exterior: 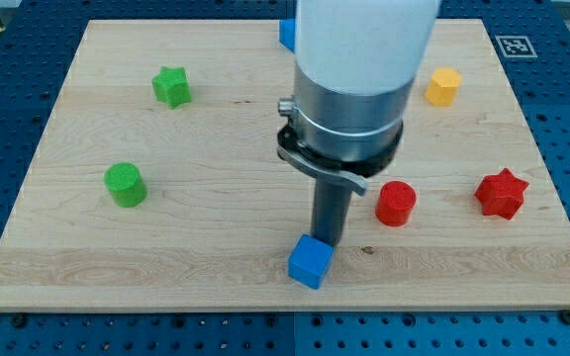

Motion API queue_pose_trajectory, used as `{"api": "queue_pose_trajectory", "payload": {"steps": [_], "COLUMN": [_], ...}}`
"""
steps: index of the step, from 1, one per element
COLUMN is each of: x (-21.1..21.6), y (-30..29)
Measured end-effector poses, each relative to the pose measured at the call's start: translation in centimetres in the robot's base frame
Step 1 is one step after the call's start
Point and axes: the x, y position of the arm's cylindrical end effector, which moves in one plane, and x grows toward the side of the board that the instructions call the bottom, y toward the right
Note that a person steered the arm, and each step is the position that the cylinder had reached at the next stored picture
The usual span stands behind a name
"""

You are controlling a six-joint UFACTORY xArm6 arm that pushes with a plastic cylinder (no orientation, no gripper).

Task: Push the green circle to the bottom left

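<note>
The green circle (pixel 125 184) is a short green cylinder on the wooden board (pixel 216 129), at the view's left, about mid-height. My tip (pixel 326 241) is at the lower end of the dark rod, near the view's bottom centre. It touches the upper edge of a blue cube (pixel 310 261). The tip is far to the right of the green circle and a little lower.
A green star (pixel 171 86) lies at upper left. A red cylinder (pixel 396 203) and a red star (pixel 501 192) lie at right. An orange hexagonal block (pixel 443 86) lies at upper right. A second blue block (pixel 287 33) is partly hidden behind the arm at the top.
</note>
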Motion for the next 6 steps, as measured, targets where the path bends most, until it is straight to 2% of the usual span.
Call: {"api": "queue_pose_trajectory", "payload": {"steps": [4, 5, 6], "x": [-10.3, -11.1, -9.3], "y": [-15.1, -19.5, -21.7]}}
